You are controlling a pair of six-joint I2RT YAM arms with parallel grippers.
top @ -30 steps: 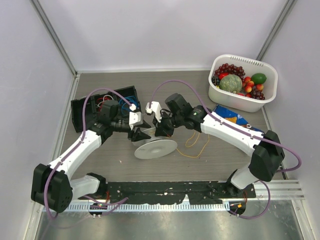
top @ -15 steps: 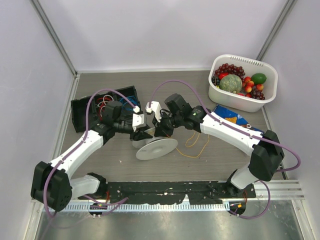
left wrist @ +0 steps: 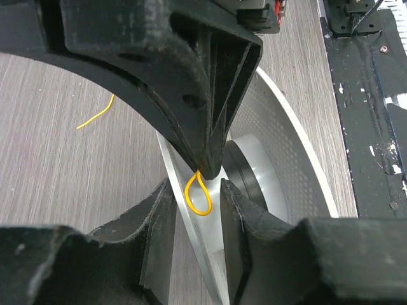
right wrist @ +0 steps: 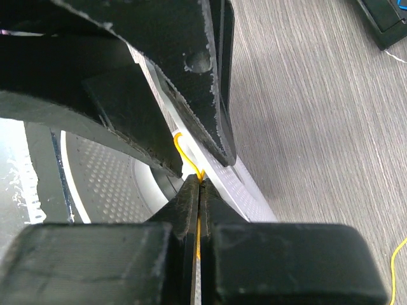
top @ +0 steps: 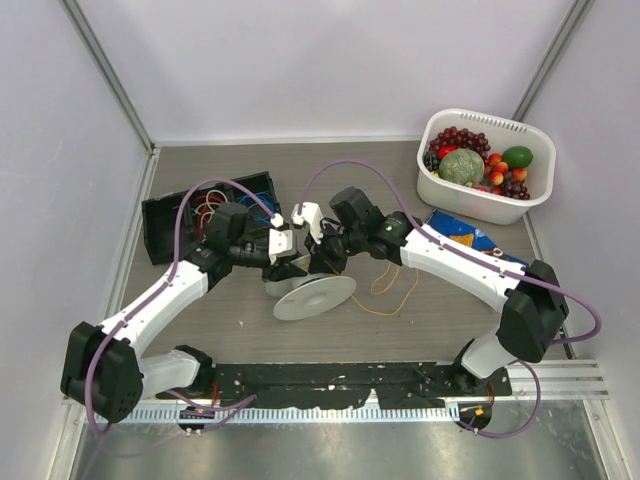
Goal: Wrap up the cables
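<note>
The white spool (top: 315,297) lies tilted mid-table. My right gripper (top: 322,262) is shut on the cables' thin yellow wire (right wrist: 184,152) at the spool's upper rim, and a small loop (left wrist: 198,197) sticks out past its tips. The rest of the cables (top: 395,285) trails in loose loops to the right of the spool. My left gripper (top: 283,268) meets it from the left. Its fingers (left wrist: 162,216) stand on either side of the far flange (left wrist: 191,254), closed in on it, with the loop between them untouched. The hub (left wrist: 245,171) and the perforated near flange (left wrist: 280,146) show behind.
A black box (top: 165,225) with blue and red-and-white wire coils sits at the back left. A white tub (top: 480,205) of fruit stands at the back right, a blue bag (top: 470,235) beside it. A black rail (top: 330,380) runs along the near edge.
My left gripper has barely moved and its jaws have narrowed round the flange. The spool has shifted slightly right. The right gripper keeps its hold on the wire.
</note>
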